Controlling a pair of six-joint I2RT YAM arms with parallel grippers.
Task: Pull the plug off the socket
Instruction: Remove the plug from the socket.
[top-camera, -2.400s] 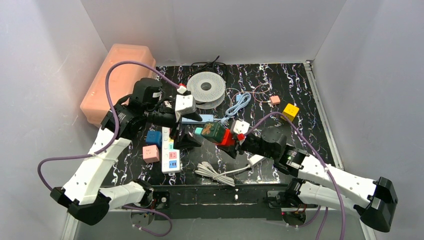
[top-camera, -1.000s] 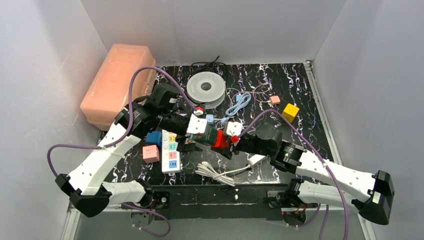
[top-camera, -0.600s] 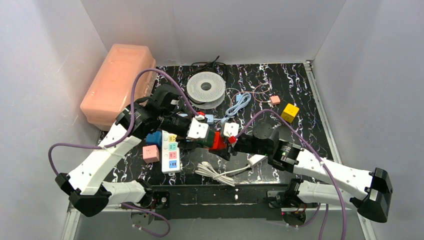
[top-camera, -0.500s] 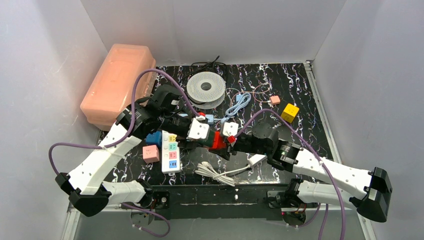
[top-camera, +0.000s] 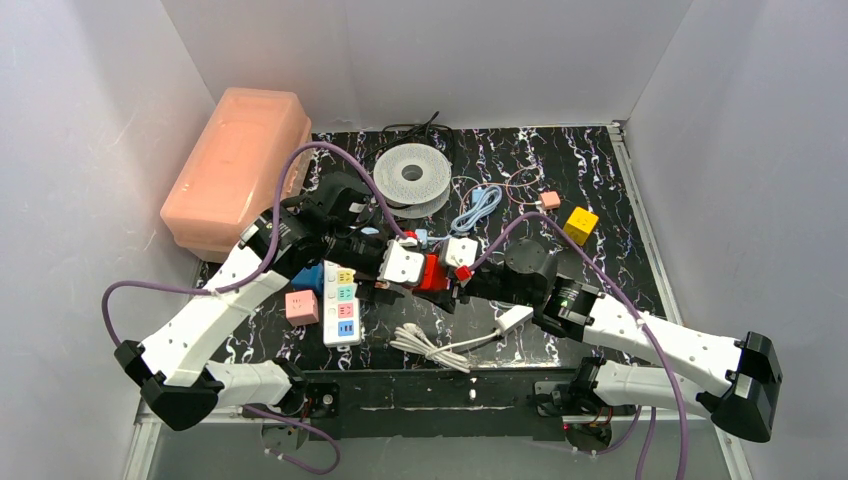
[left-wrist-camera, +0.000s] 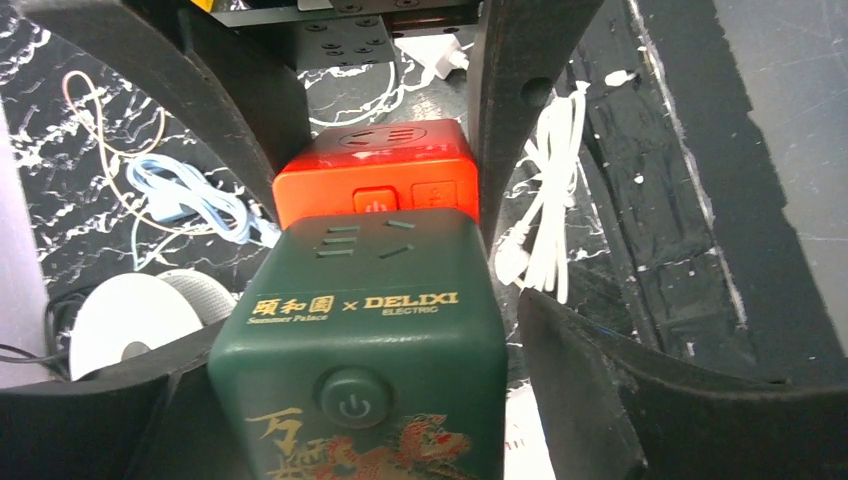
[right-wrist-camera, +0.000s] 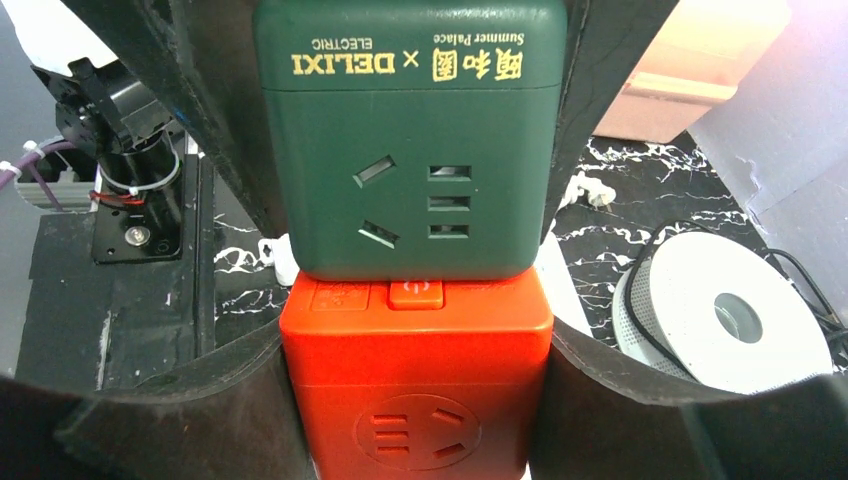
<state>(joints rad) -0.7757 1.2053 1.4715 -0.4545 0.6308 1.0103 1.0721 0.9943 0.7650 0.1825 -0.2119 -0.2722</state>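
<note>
A dark green cube plug with gold lettering sits joined face to face with a red cube socket, held above the table. My right gripper is shut on the red socket, both fingers pressed on its sides. My left gripper straddles the green plug. Its jaws are open, and a gap shows between the plug and the right finger. In the top view my left gripper covers most of the plug.
A white power strip, a pink cube and a blue cube lie left of the grippers. A coiled white cable lies in front. A white spool, pink bin, blue cable and yellow cube sit behind.
My left arm has moved right and brought its jaws around the green plug. The right arm, still holding the red socket, has shifted slightly left toward it.
</note>
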